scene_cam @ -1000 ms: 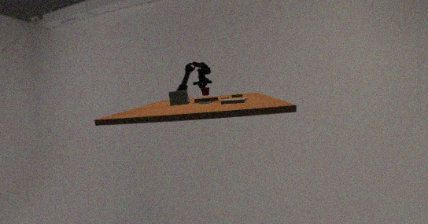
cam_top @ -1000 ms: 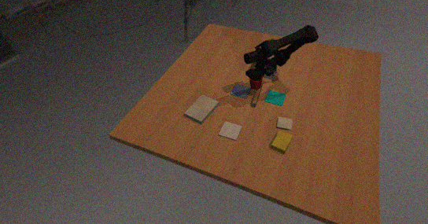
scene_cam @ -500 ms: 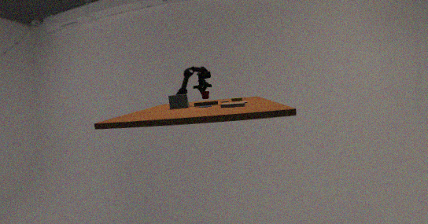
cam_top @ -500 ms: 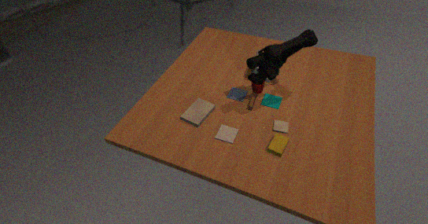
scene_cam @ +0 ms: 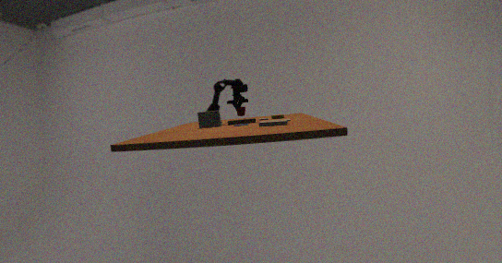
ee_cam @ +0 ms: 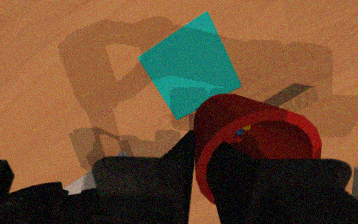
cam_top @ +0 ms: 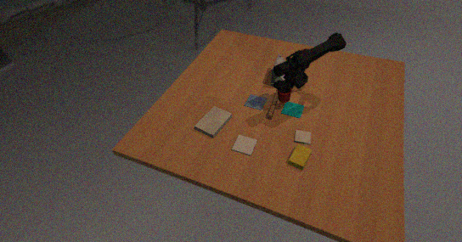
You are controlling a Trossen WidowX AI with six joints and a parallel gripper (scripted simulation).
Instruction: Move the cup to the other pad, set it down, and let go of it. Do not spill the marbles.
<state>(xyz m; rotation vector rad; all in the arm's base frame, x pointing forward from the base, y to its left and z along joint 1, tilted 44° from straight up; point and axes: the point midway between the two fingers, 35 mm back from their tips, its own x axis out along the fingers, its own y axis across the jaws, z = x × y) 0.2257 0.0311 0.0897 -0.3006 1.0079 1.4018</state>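
The red cup (cam_top: 284, 97) (scene_cam: 241, 112) (ee_cam: 220, 111) is held above the table, its open top toward the wrist camera. My gripper (cam_top: 284, 91) (scene_cam: 240, 108) (ee_cam: 198, 135) is shut on the cup's wall, one finger inside and one outside. A blue marble (ee_cam: 240, 132) and a yellow marble (ee_cam: 246, 128) show inside; a finger hides part of the interior. The teal pad (cam_top: 293, 109) (ee_cam: 195, 62) lies flat and bare, just beyond the cup in the wrist view. The blue pad (cam_top: 256, 102) lies to the left in the top view, with nothing on it.
A low, narrow bar (cam_top: 272, 109) (scene_cam: 242, 121) (ee_cam: 291, 93) lies between the pads. A grey upright block (scene_cam: 209, 119) (ee_cam: 82, 184) stands near the arm. A pale flat box (cam_top: 213, 121), two white squares (cam_top: 245, 144) (cam_top: 302, 137) and a yellow block (cam_top: 300, 156) lie farther off.
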